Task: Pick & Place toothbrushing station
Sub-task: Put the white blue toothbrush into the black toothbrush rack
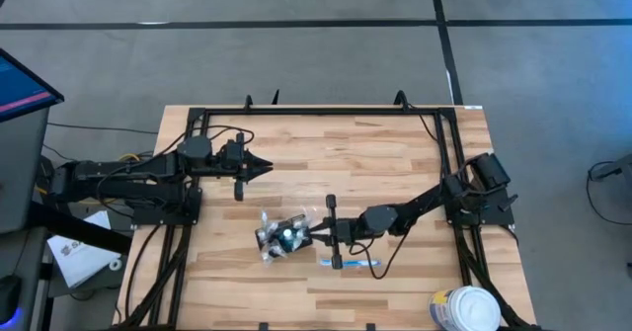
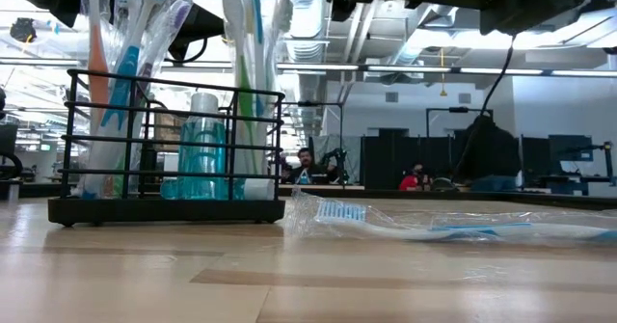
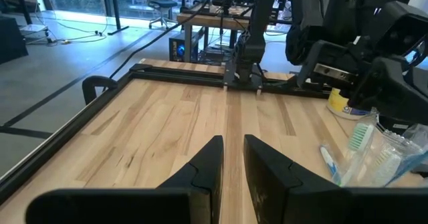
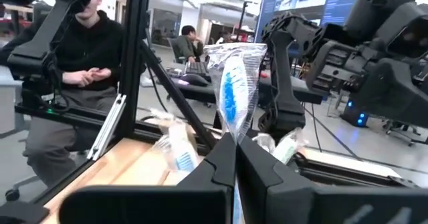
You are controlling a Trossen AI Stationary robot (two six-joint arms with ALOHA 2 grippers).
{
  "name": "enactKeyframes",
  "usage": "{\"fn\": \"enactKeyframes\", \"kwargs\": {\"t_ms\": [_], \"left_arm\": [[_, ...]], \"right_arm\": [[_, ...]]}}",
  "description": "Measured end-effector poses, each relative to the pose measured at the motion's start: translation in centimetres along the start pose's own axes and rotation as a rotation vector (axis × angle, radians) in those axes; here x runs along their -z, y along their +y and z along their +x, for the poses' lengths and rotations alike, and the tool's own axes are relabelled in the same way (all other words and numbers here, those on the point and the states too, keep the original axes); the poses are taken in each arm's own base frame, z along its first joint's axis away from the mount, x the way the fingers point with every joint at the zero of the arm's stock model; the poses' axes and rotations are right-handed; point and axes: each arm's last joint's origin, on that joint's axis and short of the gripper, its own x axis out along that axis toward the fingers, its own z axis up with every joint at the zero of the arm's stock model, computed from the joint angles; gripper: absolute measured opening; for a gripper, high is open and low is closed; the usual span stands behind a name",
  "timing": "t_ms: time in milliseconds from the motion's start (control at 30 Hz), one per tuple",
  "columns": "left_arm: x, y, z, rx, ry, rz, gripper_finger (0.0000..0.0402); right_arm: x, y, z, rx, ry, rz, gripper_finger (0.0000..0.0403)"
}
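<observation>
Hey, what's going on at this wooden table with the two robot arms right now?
The right tool is shut on a clear-wrapped toothbrush at the black wire holder full of toothbrushes, mid-table. Another wrapped blue toothbrush lies flat on the wooden table beside it. The left tool waits over the left side, holding nothing. A white round tub sits at the near right corner.

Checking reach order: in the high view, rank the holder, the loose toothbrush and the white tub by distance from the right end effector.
From the right end effector:
1. Holder, right beside it, toward the left arm.
2. Loose toothbrush, just nearer the table's front edge.
3. White tub, front right corner.
</observation>
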Motion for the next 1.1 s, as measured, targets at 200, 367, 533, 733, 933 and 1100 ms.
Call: {"fn": "enactKeyframes", "kwargs": {"t_ms": [200, 367, 533, 733, 933, 1100], "left_arm": [[0.0, 0.0, 0.0, 0.0, 0.003, 0.0, 0.0053], [0.0, 0.0, 0.0, 0.0, 0.002, 0.0, 0.0053], [0.0, 0.0, 0.0, 0.0, 0.002, 0.0, 0.0053], [0.0, 0.0, 0.0, 0.0, 0.003, 0.0, 0.0053], [0.0, 0.0, 0.0, 0.0, 0.003, 0.0, 0.0053], [0.0, 0.0, 0.0, -0.001, 0.004, 0.0, 0.0053]], "right_arm": [[0.7, -0.2, -0.3, 0.002, 0.027, -0.003, 0.0], [1.0, -0.4, -1.0, 0.008, -0.002, 0.007, 0.0], [1.2, -0.9, -1.1, -0.019, -0.01, 0.024, 0.0], [1.5, -1.3, -1.0, -0.019, 0.012, 0.031, 0.0], [2.6, -1.0, -0.9, -0.044, 0.015, 0.03, 0.0], [4.4, -0.8, -0.6, -0.028, -0.028, 0.037, 0.0]]}}
